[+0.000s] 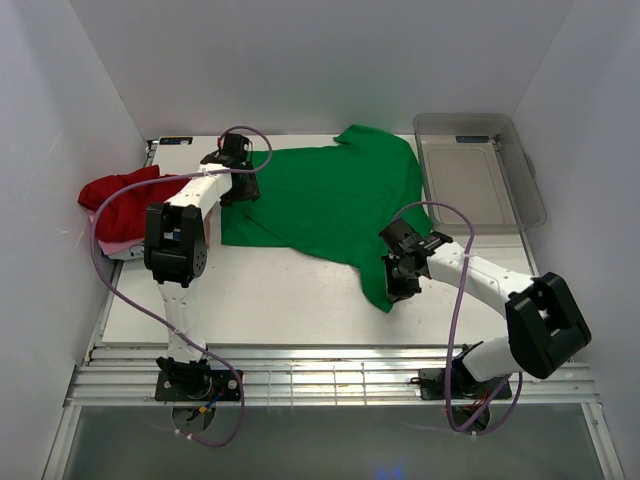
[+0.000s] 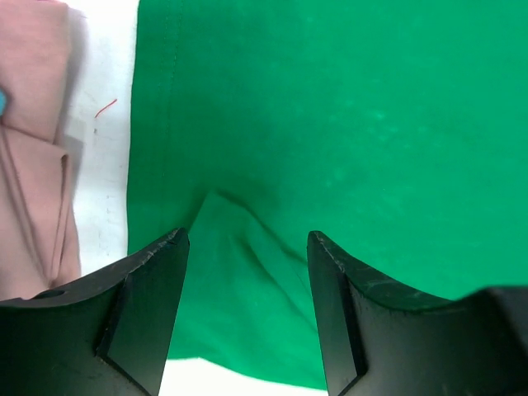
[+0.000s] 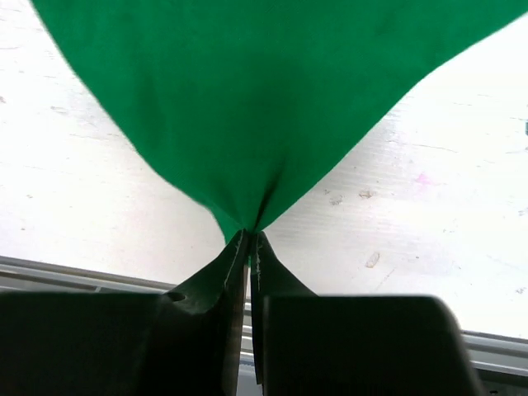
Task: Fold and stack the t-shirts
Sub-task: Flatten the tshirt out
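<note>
Right gripper (image 3: 248, 238): clamped on the green shirt's (image 1: 330, 200) near corner, cloth fanning away.
Left gripper (image 2: 247, 239): jaws wide, its left edge right beneath, probably not touching.

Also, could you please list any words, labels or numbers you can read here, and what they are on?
No text can be read in any view.
Dark label on the clear bin: too small to read.
Dark strip at the table's far left edge: too small to read.
Green t-shirt: plain, no print showing.
</note>
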You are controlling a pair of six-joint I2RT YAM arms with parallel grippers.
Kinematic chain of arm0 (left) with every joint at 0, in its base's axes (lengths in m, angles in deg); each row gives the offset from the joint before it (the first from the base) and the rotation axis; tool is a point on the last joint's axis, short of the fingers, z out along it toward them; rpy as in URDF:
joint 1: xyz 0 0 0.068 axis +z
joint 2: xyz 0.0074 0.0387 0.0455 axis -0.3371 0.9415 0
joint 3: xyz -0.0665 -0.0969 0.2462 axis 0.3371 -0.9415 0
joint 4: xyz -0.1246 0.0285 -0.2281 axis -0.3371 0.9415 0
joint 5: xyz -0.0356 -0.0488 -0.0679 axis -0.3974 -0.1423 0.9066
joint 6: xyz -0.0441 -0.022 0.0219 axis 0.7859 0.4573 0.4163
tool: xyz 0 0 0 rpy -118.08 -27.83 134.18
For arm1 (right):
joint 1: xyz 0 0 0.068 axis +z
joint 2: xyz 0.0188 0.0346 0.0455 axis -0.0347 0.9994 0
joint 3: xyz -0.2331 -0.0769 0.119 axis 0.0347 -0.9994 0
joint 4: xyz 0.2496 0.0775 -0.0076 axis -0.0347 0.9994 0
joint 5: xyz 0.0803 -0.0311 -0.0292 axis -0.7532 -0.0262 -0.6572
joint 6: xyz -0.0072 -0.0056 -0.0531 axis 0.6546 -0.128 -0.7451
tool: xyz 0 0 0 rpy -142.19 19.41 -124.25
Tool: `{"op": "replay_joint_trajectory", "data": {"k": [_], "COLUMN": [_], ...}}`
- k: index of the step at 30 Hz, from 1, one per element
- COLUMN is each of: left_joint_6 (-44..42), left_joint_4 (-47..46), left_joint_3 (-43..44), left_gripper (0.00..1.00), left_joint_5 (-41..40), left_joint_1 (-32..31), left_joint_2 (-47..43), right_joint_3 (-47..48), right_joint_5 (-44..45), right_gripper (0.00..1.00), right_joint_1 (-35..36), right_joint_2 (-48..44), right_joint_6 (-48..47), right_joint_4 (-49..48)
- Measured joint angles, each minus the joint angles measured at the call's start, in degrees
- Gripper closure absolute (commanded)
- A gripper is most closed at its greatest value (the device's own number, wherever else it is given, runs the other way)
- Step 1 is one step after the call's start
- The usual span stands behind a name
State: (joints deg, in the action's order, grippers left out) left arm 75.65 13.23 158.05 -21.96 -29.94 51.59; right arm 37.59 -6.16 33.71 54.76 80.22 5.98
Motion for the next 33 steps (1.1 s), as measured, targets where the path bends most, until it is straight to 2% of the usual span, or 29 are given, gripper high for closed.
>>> {"op": "replay_joint_trajectory", "data": {"k": [5, 9, 10, 13, 19, 20, 22, 27, 33], "left_joint_6": [-0.3, -0.3, -0.2, 0.2, 0.1, 0.1, 0.2, 0.1, 0.1], "left_joint_4": [0.5, 0.9, 0.8, 0.7, 0.7, 0.7, 0.6, 0.6, 0.7], "left_joint_3": [0.8, 0.7, 0.5, -0.6, -2.3, -2.3, -2.4, -2.7, -4.3], "left_gripper": [0.31, 0.37, 0.49, 0.7, 0.82, 0.92, 1.0, 1.0, 1.0], "left_joint_5": [-0.9, -1.3, -1.5, -1.9, -2.5, -2.5, -2.6, -3.4, -4.8], "left_joint_1": [0.0, 0.0, 0.0, 0.0, 0.0, 0.0, 0.0, -0.1, -0.1], "left_joint_2": [2.9, 3.6, 3.6, 3.6, 3.6, 3.6, 3.6, 3.4, 1.7], "right_joint_3": [1.7, 1.8, 1.8, 1.8, 1.8, 1.8, 1.8, 6.4, 21.6], "right_joint_5": [1.5, 1.9, 2.0, 2.1, 2.1, 2.1, 2.3, 3.6, 8.2], "right_gripper": [0.92, 0.92, 0.92, 0.92, 0.92, 0.92, 0.92, 0.92, 0.92], "right_joint_1": [0.0, 0.0, 0.0, 0.0, 0.0, 0.0, 0.0, 0.0, 0.0], "right_joint_2": [-2.9, -3.2, -3.2, -3.2, -3.5, -3.6, -3.9, -4.3, -3.5], "right_joint_6": [0.9, 1.5, 1.7, 1.9, 2.5, 2.6, 2.7, 3.1, 2.9], "right_joint_4": [2.8, 4.2, 4.4, 4.4, 4.5, 4.5, 4.7, 8.4, 9.7]}}
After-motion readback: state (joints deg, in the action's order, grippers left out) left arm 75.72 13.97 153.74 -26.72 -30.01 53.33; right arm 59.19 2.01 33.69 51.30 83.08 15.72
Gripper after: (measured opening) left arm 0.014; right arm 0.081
